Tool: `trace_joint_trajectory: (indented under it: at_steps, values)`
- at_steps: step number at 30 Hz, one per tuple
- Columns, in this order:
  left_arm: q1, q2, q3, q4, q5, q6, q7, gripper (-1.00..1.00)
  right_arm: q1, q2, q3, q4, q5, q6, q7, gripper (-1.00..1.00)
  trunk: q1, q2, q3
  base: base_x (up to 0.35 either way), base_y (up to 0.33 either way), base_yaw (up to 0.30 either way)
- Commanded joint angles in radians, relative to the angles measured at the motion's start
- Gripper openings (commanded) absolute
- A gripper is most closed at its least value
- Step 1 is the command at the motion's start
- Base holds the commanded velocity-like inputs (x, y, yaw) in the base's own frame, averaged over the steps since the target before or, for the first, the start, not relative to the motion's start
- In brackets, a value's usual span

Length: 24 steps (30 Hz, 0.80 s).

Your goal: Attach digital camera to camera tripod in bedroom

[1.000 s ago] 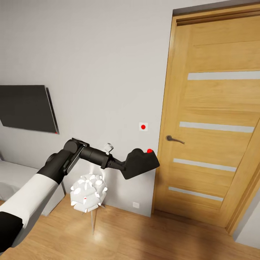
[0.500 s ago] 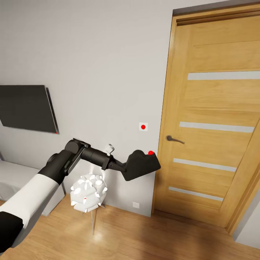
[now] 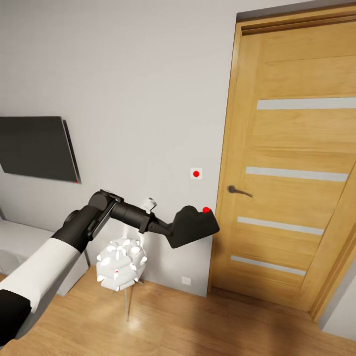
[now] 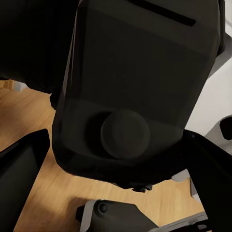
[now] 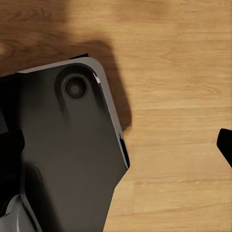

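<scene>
Ahead, in the head view, the left arm point(image 3: 74, 237) reaches forward and to the right from the lower left corner, its left gripper point(image 3: 165, 228) closed on the digital camera point(image 3: 194, 225). That black body hangs in the air in front of the white wall, tilted, its red button point(image 3: 206, 210) uppermost and its right edge just short of the frame of the wooden door point(image 3: 291, 163). Below the forearm stands a white flower-shaped lamp point(image 3: 121, 262) on thin legs, close under the arm but not touching it. A dark wall screen point(image 3: 37, 147) is mounted to the left, and a grey low seat point(image 3: 22, 242) sits beneath it against the wall. Open wood floor point(image 3: 198, 326) runs from the lamp to the door threshold. A small white switch with a red dot point(image 3: 196, 173) sits on the wall above the camera; the door handle point(image 3: 239, 190) lies just to its right.

From the left wrist view, the digital camera point(image 4: 140, 92) looms very close, its round lens barrel point(image 4: 124, 134) facing the lens, with dark fingers point(image 4: 19, 169) pressed at either flank. Wood floor point(image 4: 53, 203) shows below.

Through the right wrist view, a dark grey part of the robot point(image 5: 63, 150) lies over plain floorboards point(image 5: 174, 96). Both black fingertips of the right gripper point(image 5: 226, 143) show, one at each side edge of the picture; those fingers are wide apart.
</scene>
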Motion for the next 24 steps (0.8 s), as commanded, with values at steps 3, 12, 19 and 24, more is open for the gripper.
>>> trace_joint_trajectory:
  at_steps: [3, 12, 19, 24]
  values:
    - [-0.001, 0.002, -0.003, 0.000, 0.004, 0.008, -0.002, -1.00, -0.001, 0.000, -0.006, 0.004, -0.001, -0.008, 0.001, 1.00, 0.000, -0.001, 0.000, 0.000, 0.000, 0.000]
    - [-0.001, 0.011, -0.002, -0.001, 0.006, 0.008, -0.002, -1.00, -0.001, 0.000, -0.007, 0.004, -0.001, -0.008, 0.001, 1.00, 0.000, -0.001, 0.000, 0.000, 0.000, 0.000]
    - [-0.001, 0.012, -0.002, -0.001, 0.006, 0.008, -0.002, -1.00, -0.001, 0.000, -0.006, 0.004, -0.001, -0.008, 0.001, 1.00, 0.000, -0.001, 0.000, 0.000, 0.000, 0.000]
    - [-0.001, 0.012, -0.002, 0.001, 0.006, 0.006, -0.002, -1.00, -0.001, 0.000, -0.006, 0.004, -0.001, -0.008, 0.002, 1.00, 0.000, -0.001, 0.000, -0.034, -0.096, 0.000]
